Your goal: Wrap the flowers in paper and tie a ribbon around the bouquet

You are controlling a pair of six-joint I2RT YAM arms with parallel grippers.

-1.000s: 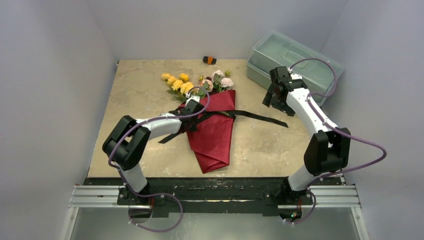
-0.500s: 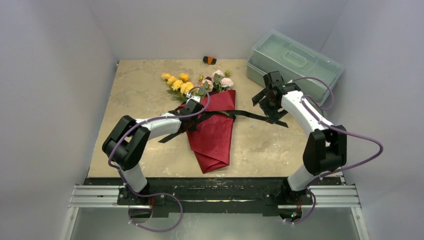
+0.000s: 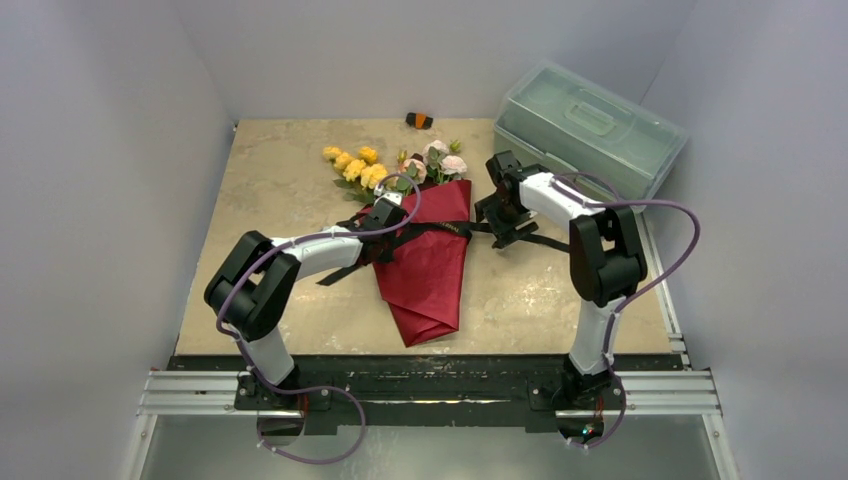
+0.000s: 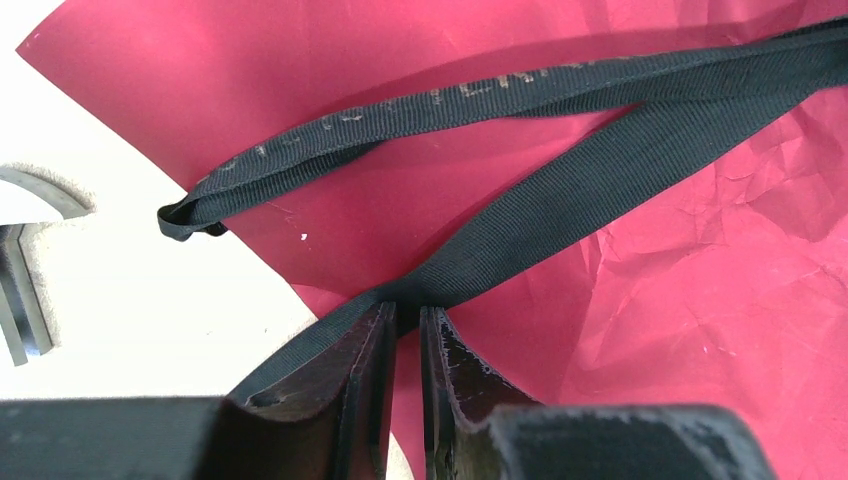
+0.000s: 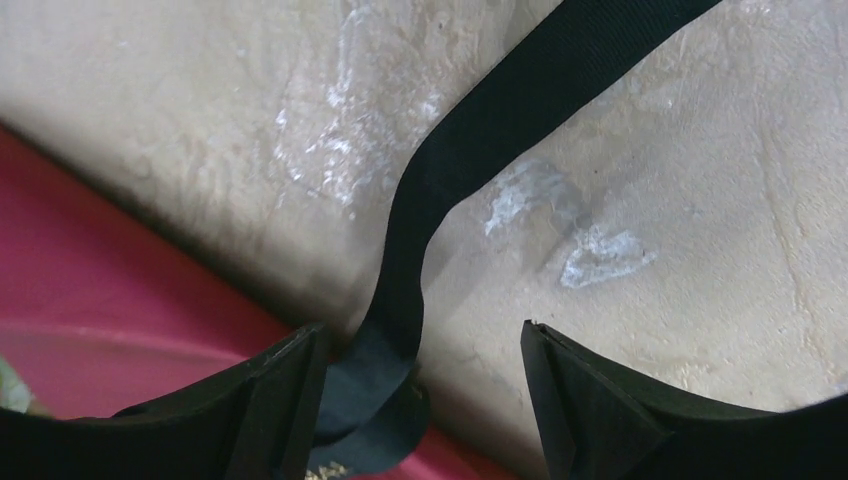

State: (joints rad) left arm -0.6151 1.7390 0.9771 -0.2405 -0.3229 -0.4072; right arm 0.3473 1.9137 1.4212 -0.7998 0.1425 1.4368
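We reach for the loose end of the ribbon (image 5: 475,140)
Our right gripper (image 5: 420,335) has come over from the box (image 3: 590,115) to the ribbon beside the bouquet (image 3: 428,265) on the table (image 3: 280,180), its jaws open wide around the strip. Our left gripper (image 4: 403,318) pinches the other end tight, so soon 2 grippers can tie.

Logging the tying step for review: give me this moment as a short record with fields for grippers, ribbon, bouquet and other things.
left gripper: shut on the ribbon, over the paper
right gripper: open, straddling the ribbon's right tail on the table
ribbon: two strands cross the paper cone
flowers: heads stick out of the cone's far end
other: clear lidded box far right; small black-and-orange object at far edge
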